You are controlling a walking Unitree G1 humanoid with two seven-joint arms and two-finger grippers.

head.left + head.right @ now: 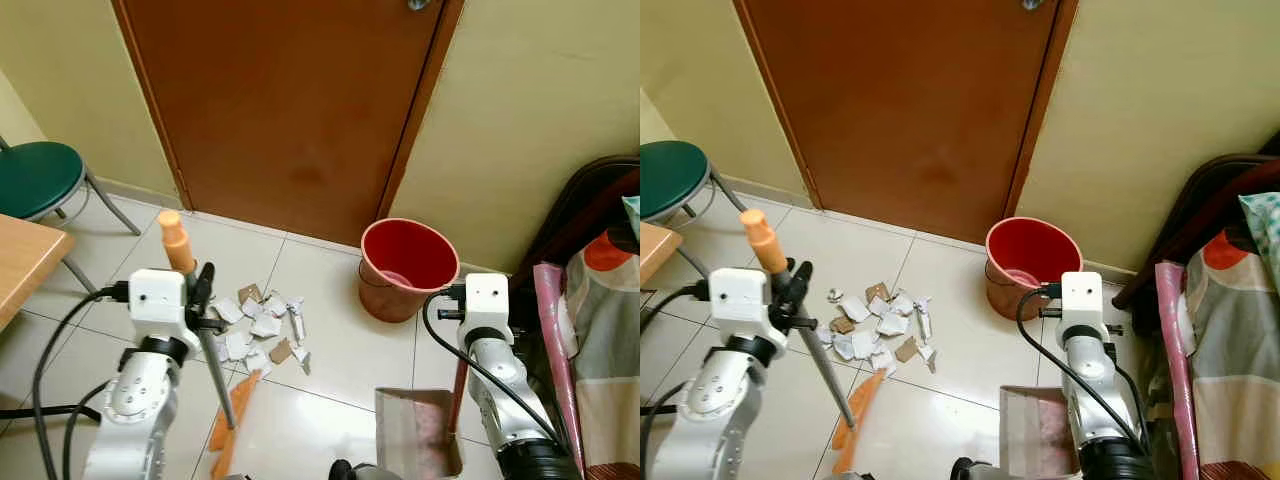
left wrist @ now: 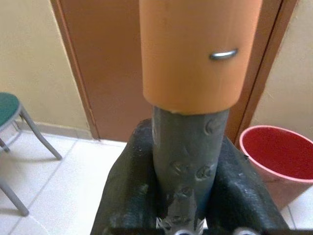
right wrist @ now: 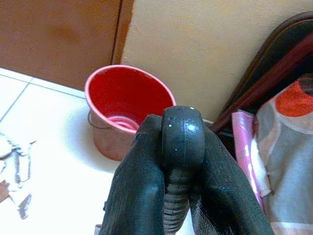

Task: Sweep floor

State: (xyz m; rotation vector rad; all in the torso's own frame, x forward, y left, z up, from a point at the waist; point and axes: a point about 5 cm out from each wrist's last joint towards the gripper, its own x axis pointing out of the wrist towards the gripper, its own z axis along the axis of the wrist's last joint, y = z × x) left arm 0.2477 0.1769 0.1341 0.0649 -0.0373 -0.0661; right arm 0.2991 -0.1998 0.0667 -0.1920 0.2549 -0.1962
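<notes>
Torn paper scraps (image 1: 256, 329) lie in a pile on the white tiled floor in front of the door. My left gripper (image 2: 188, 196) is shut on the grey broom handle (image 2: 188, 147), just under its orange cap (image 1: 175, 240). The handle slants down to the orange broom head (image 1: 231, 421), which rests on the floor just short of the scraps. On the other side, my right gripper (image 3: 183, 196) is shut on the black knob of the dustpan handle (image 3: 183, 131). The dustpan (image 1: 415, 432) stands on the floor to the right of the scraps.
A red bucket (image 1: 406, 266) stands by the wall right of the brown door (image 1: 290, 100). A green stool (image 1: 36, 176) and a wooden table corner (image 1: 24, 262) are on the left. Patterned bedding and a dark frame (image 1: 598, 330) crowd the right side.
</notes>
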